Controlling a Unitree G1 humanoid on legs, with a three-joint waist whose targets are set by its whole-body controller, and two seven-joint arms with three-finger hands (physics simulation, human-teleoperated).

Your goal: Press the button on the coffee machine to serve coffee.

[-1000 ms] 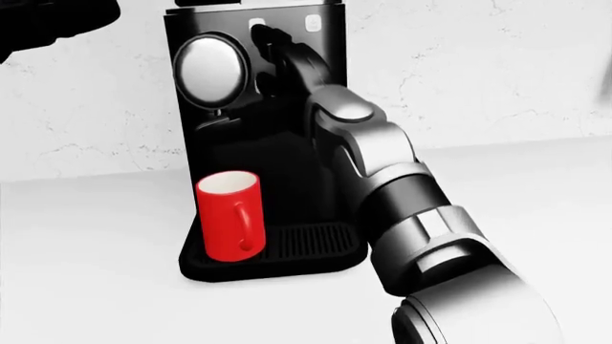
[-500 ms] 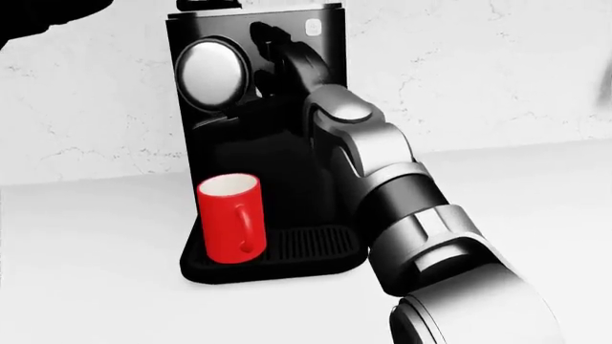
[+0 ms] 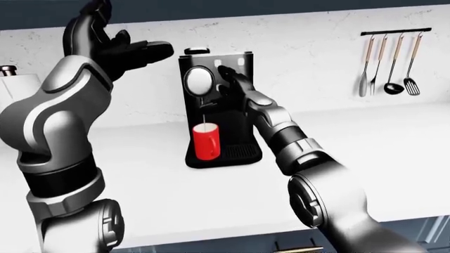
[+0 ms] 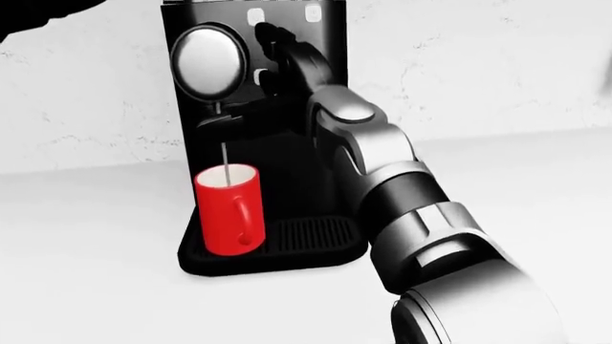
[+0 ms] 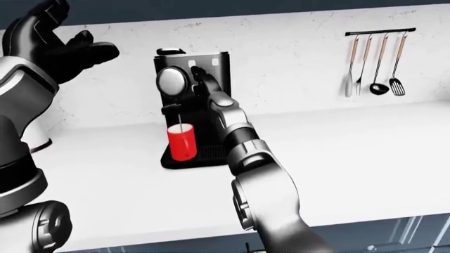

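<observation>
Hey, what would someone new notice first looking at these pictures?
The red mug on the black coffee machine, centre of the head view, with a thin stream falling into it. Next, the right hand reaching the machine's top buttons, and the left hand raised open at the left-eye view's upper left.

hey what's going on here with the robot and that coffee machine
The robot's right hand is stretched up to the buttons near the top of the black coffee machine on the white counter. A thin stream runs from the spout into the red mug on the drip tray, so coffee appears to be serving. Its left hand is raised in the air with open fingers, holding nothing. Utensils hang on a wall rail at the right.
</observation>
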